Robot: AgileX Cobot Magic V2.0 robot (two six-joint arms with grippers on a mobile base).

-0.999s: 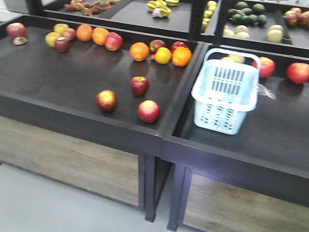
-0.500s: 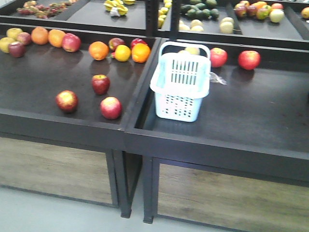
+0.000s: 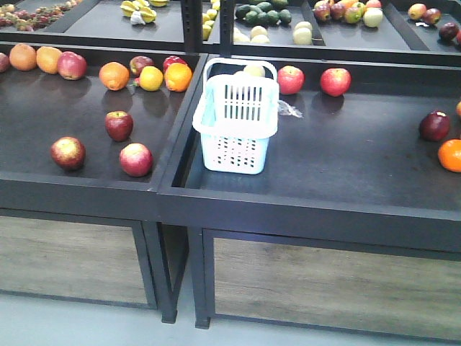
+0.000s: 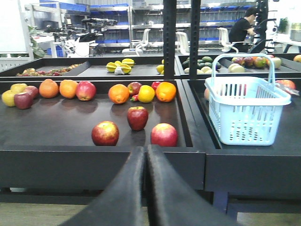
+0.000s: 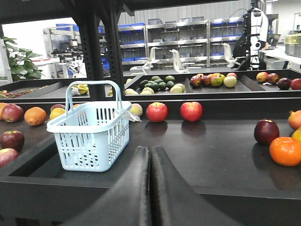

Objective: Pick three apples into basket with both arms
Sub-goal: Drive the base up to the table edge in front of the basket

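Both arms reach level toward the tabletop (image 3: 324, 166). The left pincer (image 4: 146, 149) and right pincer (image 5: 150, 149) are clenched and empty (fingers pressed together). Three apples (image 3: 119, 125) lie centre-left in the front view, with the basket (image 3: 234, 148) just right of them.

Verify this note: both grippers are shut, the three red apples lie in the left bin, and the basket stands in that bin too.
Wrong on the basket: it stands in the right bin, as the front-facing view shows. The left gripper and right gripper are shut, and the three apples lie in the left bin.
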